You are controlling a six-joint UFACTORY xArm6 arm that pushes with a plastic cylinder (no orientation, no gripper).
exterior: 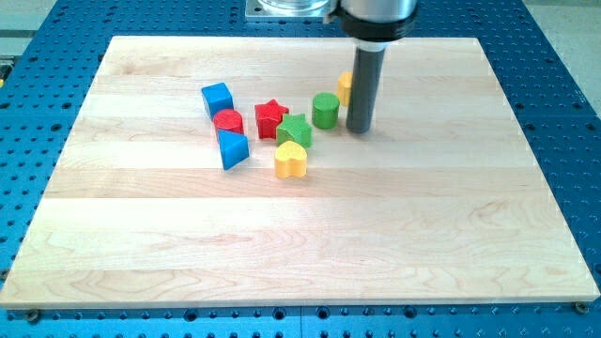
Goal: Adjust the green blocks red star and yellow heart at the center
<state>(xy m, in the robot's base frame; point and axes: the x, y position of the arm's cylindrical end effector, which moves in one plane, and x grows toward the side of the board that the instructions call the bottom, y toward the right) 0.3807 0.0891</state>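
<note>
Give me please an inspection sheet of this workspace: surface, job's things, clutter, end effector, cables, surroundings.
Surface: wooden board, flat, lying on a blue perforated table.
Job's things: red star, green star-like block and yellow heart clustered near centre; green cylinder apart, toward the view's right.
Clutter: blue cube, red cylinder, blue wedge-like block at the view's left; another yellow block, partly hidden behind the rod.
End effector: my tip, right of the green cylinder, apart from it.
Cables: nothing seen.
Surroundings: nothing seen beyond the table.

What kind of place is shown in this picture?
Most likely a robotics lab bench. A wooden board lies on a blue perforated metal table, small coloured blocks such as the red star sit on it, and my tip stands among them.
</note>
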